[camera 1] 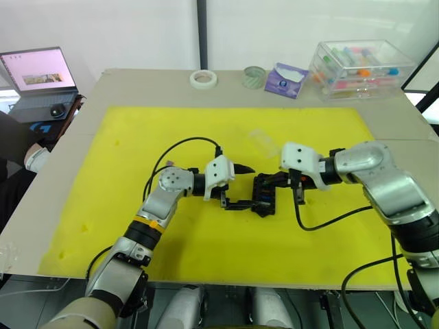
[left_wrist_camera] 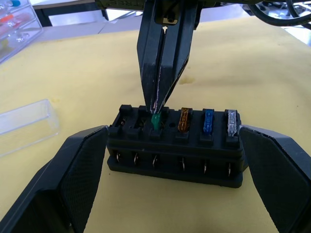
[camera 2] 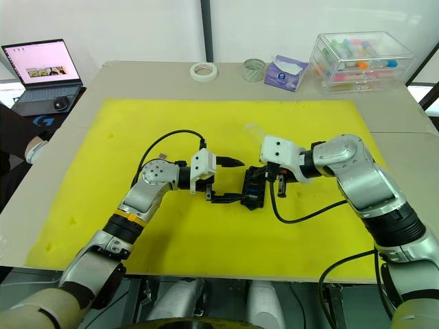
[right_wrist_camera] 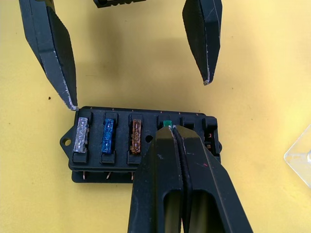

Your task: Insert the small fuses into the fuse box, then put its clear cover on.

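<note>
Right gripper (right_wrist_camera: 171,130) is clamped on a green fuse (left_wrist_camera: 155,120), seating it in the fuse box (left_wrist_camera: 175,145) beside orange, blue and grey fuses. Left gripper (left_wrist_camera: 172,160) stands spread, bracketing the box ends. Clear cover (left_wrist_camera: 24,124) lies nearby on the yellow mat (camera 1: 137,137).

Hardly any text, label or number can be read anywhere. The laptop (camera 1: 41,79) screen shows a pinkish page with a small picture, its writing too fine to make out. A blue logo sits on the dark case below the laptop, readable as a "G". The purple packet (camera 1: 285,79) carries a white pattern, no legible words.
</note>
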`<state>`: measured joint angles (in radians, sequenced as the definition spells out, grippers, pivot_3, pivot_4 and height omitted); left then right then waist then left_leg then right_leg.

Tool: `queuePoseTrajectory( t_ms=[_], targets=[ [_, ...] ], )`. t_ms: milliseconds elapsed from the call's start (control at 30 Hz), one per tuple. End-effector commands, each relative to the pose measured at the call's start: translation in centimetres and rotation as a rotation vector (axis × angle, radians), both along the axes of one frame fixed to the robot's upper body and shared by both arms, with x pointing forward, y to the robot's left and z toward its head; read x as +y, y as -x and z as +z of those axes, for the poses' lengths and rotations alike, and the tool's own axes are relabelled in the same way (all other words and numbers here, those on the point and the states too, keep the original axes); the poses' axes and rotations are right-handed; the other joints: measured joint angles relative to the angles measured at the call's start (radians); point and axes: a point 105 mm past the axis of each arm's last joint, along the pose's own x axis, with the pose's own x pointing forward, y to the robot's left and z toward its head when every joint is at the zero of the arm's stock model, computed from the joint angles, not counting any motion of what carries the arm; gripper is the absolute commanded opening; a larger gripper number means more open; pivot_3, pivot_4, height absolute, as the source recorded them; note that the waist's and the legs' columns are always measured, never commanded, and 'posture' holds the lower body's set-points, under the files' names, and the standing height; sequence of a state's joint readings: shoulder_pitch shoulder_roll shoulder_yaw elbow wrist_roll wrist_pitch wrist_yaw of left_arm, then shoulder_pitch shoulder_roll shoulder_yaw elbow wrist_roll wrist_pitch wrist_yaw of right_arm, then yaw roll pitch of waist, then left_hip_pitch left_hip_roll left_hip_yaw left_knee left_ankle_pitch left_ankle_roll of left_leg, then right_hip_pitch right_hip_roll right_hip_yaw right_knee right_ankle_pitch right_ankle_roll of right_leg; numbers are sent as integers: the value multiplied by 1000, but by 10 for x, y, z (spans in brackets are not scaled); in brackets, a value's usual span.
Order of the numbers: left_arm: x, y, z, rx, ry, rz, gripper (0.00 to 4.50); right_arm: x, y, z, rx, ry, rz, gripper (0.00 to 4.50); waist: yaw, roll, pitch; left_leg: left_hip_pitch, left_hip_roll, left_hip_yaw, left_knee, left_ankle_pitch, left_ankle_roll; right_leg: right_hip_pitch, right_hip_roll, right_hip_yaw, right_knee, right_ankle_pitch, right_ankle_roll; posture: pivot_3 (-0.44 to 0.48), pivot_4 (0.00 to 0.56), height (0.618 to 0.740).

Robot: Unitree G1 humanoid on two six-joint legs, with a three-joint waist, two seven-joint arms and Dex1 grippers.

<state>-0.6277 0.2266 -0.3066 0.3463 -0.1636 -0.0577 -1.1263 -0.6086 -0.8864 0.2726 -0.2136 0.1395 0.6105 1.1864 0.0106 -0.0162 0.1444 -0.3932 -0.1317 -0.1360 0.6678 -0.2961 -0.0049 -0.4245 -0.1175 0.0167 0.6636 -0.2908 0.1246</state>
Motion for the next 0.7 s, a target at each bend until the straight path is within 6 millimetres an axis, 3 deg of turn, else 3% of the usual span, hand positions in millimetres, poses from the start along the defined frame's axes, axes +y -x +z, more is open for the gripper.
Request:
queuePoseTrajectory(
  t_ms=[33,700],
  targets=[
    [0,-1,9,-38,18,0,4500,-3,6,-21,67,57,4,31,0,0,0,0,0,0,0,0,0,0,0,0,0,0,0,0,150,740],
    [2,0,8,-39,10,7,4500,0,8,-27,82,62,24,31,0,0,-1,0,0,0,0,0,0,0,0,0,0,0,0,0,150,740]
  ],
)
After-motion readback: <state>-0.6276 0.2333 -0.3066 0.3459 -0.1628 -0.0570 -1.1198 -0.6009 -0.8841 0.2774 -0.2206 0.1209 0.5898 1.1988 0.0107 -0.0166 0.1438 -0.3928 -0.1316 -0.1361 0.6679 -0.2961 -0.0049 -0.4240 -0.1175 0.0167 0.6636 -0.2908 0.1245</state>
